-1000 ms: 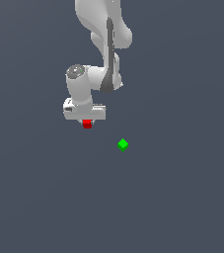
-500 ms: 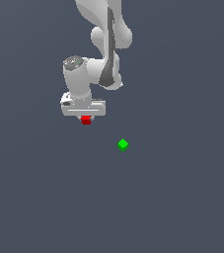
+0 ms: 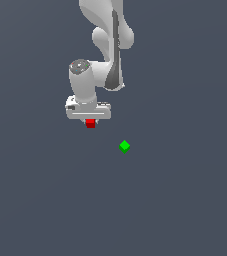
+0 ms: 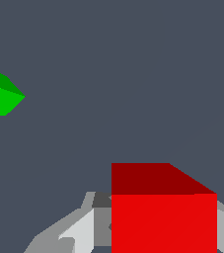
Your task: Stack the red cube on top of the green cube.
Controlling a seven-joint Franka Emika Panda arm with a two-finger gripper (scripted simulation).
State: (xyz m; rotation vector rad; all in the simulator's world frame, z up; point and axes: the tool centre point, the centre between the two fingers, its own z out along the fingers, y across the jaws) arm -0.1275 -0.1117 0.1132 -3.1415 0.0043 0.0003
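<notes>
The red cube (image 3: 90, 123) sits between the fingers of my white gripper (image 3: 89, 121), just under the hand. In the wrist view the red cube (image 4: 164, 212) fills the space between the grey fingers (image 4: 79, 232), and my gripper (image 4: 163, 234) is shut on it. The green cube (image 3: 124, 146) lies on the grey floor, seen corner-on, apart from the gripper toward the exterior view's right and lower down in that picture. It also shows at the edge of the wrist view (image 4: 0, 94). How high the red cube is off the floor I cannot tell.
The white arm (image 3: 107, 45) reaches down from the top of the exterior view. The plain dark grey floor (image 3: 185, 200) surrounds both cubes, with no other objects in view.
The gripper, with the red cube in it, has shifted slightly toward the exterior view's right. The green cube has not moved.
</notes>
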